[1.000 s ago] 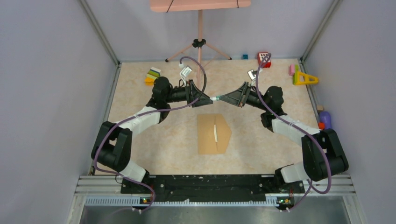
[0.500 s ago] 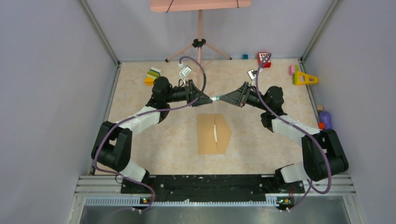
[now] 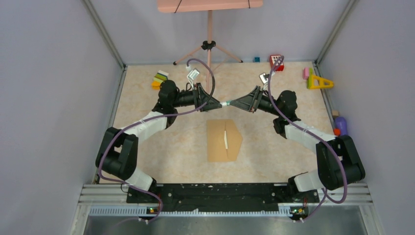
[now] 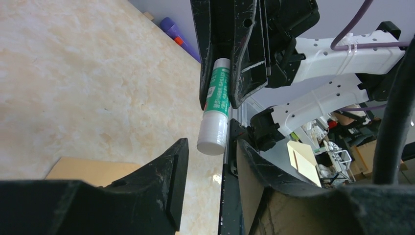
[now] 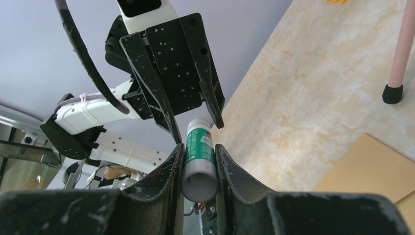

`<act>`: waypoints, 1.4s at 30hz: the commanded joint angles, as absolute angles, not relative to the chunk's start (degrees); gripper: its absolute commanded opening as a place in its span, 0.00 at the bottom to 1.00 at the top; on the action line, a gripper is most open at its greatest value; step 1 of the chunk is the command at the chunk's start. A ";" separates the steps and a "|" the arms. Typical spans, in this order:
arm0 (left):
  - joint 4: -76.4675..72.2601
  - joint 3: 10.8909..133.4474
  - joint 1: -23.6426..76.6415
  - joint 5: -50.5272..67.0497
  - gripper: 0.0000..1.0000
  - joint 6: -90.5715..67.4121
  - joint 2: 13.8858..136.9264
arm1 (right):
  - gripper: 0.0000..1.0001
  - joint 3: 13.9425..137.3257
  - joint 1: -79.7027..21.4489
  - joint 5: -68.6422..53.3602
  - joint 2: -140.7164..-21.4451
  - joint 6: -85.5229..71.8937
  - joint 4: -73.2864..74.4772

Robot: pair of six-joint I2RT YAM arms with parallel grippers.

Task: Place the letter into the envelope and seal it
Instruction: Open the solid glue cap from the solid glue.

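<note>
A green-and-white glue stick hangs level in the air between the two arms, above the table's middle. My right gripper is shut on its body. My left gripper faces it with jaws open. The stick's white end sits just at the fingertips, touching neither finger. The brown envelope lies flat below, its triangular flap pointing right. A narrow pale strip runs along the flap fold; I cannot tell whether it is the letter.
A tripod stand is planted at the back centre. Toy blocks lie back left, with a red block and a yellow triangle back right. A purple object sits at the right wall. Grey walls close in both sides.
The left wrist has shifted slightly at the stick's white end. The right arm, the glue stick and the envelope have not moved.
</note>
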State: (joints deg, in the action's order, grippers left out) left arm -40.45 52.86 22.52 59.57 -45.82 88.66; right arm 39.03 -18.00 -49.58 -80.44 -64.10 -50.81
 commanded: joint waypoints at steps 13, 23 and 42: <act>-45.11 53.71 22.84 60.43 0.39 -46.45 88.03 | 0.00 40.68 -18.40 -49.57 -80.86 -63.29 -52.29; -44.71 53.88 23.03 60.16 0.42 -46.50 88.51 | 0.00 40.69 -18.51 -49.65 -80.95 -63.40 -52.39; -43.24 54.32 23.33 59.99 0.13 -45.43 88.50 | 0.00 40.93 -18.54 -49.66 -80.79 -62.94 -51.94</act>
